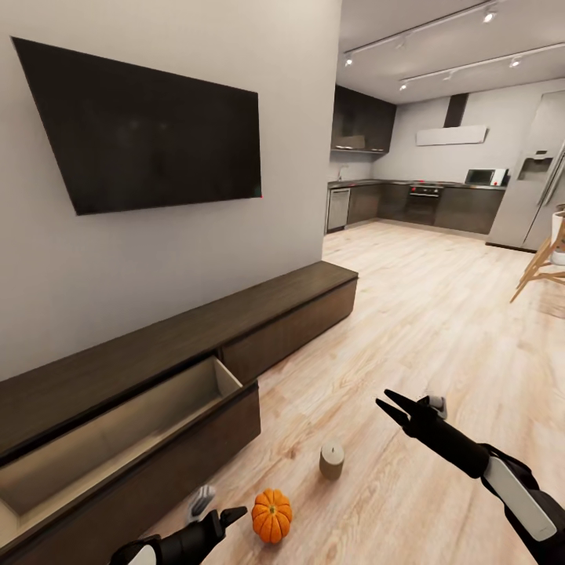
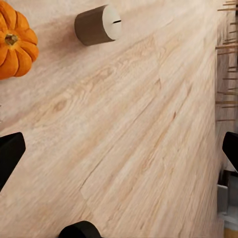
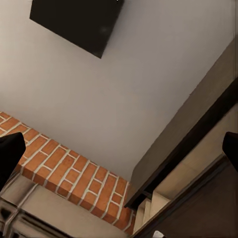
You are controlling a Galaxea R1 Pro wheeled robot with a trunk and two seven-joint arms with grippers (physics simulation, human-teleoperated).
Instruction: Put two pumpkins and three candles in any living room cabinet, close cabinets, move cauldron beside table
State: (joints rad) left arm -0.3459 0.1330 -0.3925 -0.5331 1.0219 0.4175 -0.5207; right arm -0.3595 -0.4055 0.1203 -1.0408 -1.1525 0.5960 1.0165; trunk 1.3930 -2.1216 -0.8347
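Just one pumpkin (image 1: 271, 515) (one candle (image 1: 331, 460) beside)

Pumpkin (image 1: 271, 515): orange, ribbed, upright on floor. Candle (image 1: 332, 460): pale, upright, near pumpkin. Cabinet (image 1: 169, 357): dark wood, one drawer (image 1: 118, 439) pulled open.

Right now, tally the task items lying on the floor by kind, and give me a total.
Pumpkins: 1, the orange pumpkin by the left gripper.
Candles: 1, the pale candle standing just beyond it.
Cauldrons: 0 on this stretch of floor.
Total: 2, both in front of the cabinet's open drawer.
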